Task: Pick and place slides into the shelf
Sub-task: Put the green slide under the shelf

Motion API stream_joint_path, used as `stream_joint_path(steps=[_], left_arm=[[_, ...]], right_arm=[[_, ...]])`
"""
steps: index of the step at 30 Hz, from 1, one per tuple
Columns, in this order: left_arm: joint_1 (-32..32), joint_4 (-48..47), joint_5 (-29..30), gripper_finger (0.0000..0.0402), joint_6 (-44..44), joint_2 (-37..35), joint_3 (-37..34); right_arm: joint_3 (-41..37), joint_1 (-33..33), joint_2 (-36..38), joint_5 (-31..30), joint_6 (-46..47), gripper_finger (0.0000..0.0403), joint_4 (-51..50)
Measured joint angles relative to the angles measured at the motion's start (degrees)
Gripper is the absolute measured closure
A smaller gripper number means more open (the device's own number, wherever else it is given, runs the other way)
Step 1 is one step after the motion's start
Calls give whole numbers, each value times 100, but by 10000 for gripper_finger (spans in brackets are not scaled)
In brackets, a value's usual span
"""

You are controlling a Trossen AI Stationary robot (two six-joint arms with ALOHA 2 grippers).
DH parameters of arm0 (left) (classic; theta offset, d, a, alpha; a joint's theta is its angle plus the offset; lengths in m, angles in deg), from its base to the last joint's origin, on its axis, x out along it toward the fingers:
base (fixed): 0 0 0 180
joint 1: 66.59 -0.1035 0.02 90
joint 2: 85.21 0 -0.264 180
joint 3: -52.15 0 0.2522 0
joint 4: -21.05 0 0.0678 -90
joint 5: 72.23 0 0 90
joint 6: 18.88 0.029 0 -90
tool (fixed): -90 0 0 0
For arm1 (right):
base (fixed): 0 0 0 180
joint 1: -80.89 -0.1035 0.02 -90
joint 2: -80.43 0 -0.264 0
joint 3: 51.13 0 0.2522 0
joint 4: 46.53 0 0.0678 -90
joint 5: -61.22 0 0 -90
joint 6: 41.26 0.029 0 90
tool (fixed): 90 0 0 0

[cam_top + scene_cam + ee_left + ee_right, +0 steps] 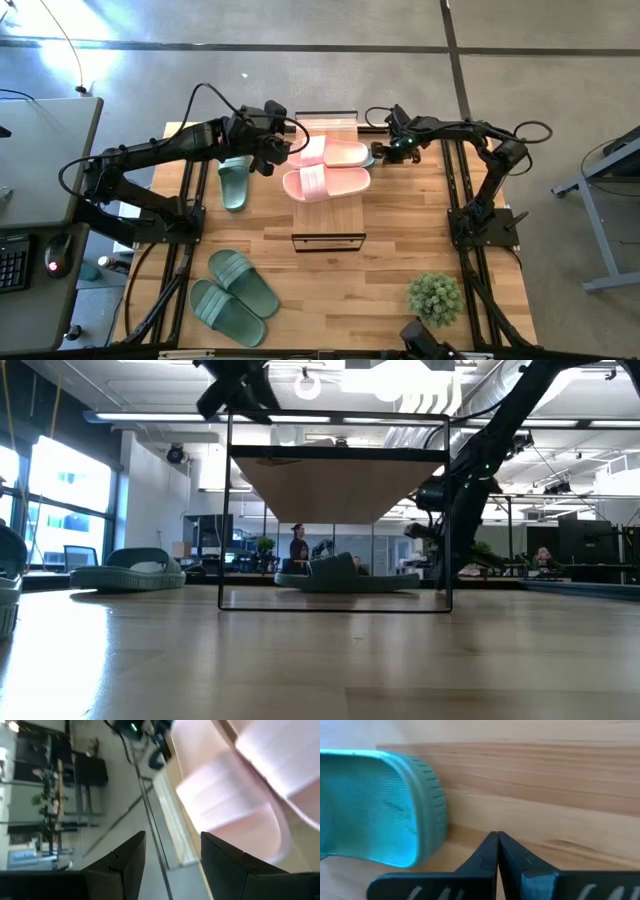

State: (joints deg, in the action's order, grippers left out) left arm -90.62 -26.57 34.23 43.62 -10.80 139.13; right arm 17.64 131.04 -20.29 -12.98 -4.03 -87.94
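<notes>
Left gripper (272,152): fingers (125,865) spread apart, nothing between them; it hovers at the left edge of the shelf top, just beside the 2 pink slides.
Right gripper (385,152): fingers (485,857) pressed together, holding nothing; it sits at the right edge of the shelf, its tips low over the wood next to a green slide.
Pink slides: 2 of them, the upper pink slide (335,152) and the lower pink slide (325,182), lie side by side across the shelf top, touching along their long edges; the left wrist view shows 1 of them close ahead and part of the other at the right as pale blurs (240,805).
Shelf (328,215): light wood plank on a thin black frame, standing mid-table; the low view shows its underside (335,490) above the frame.
Green slide by the right gripper (375,805): footbed turned toward the camera, heel end near the fingertips; in the high view only a sliver shows at the shelf's right edge.
Single green slide (234,180): on the table left of the shelf, under the left arm.
Green pair (234,290): 2 slides at the table's front left, well apart from the shelf.
Potted plant (435,297): front right of the table.
</notes>
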Motion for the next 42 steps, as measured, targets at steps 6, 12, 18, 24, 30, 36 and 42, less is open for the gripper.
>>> stream_joint_path(steps=[6,12,18,24,30,36,42], left_arm=[[-122,-833,195,229,-727,-2,0],[-643,-2223,172,229,-1590,-2,0],[-1301,-2886,-557,229,-2075,1,-167],[-1795,-2868,-530,229,-2525,7,-931],[-1926,-2531,-288,229,-2982,9,-1753],[-1915,-2244,69,229,-3470,11,-2276],[-1908,-2537,-602,229,-3836,11,-2402]], right_arm=[[0,58,596,-233,-126,403,-242],[0,88,1442,-654,-433,403,-824],[0,78,2186,-676,-689,403,-943],[0,-93,2838,-578,-1260,403,-847],[0,-343,3176,-575,-1571,403,-549],[0,-464,3184,-575,-1668,403,-399],[0,-489,3182,-577,-1780,403,-399]])
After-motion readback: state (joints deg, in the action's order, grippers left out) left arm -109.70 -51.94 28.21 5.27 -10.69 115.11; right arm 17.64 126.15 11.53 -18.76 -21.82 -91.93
